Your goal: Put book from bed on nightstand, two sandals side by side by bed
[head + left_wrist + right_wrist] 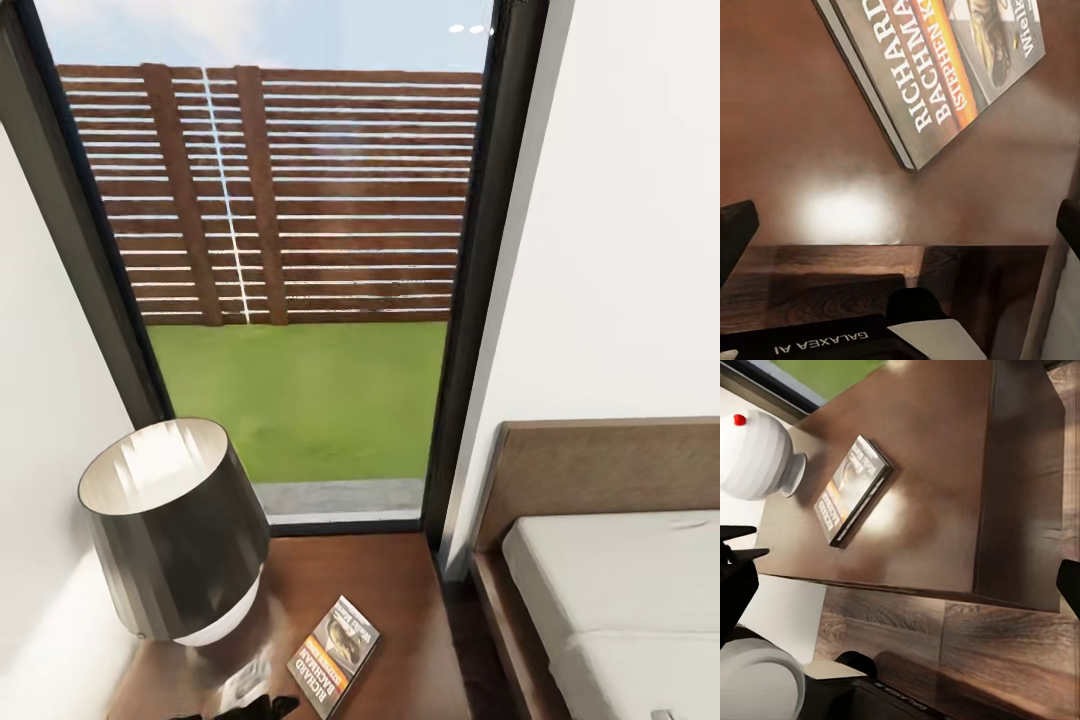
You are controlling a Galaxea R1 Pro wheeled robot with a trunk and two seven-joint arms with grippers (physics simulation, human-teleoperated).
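The book (pixel 335 655) lies flat, cover up, on the dark wooden nightstand (pixel 400 590) beside the lamp. In the left wrist view the book (pixel 945 67) rests on the nightstand top (pixel 810 135) just beyond my left gripper (pixel 900 225), which is open and holds nothing. A dark part of that gripper (pixel 255 705) shows at the nightstand's near edge. My right gripper (pixel 900 581) is open and empty, hovering in front of the nightstand (pixel 945 457). The bed (pixel 600 465) with its pale mattress stands to the right. The sandals are out of view.
A lamp (pixel 175 530) with a dark shade and white base (pixel 754 457) takes up the nightstand's left part. A tall black-framed window (pixel 300 250) stands behind, with white walls on either side. Wood-plank floor (pixel 982 645) runs in front of the nightstand.
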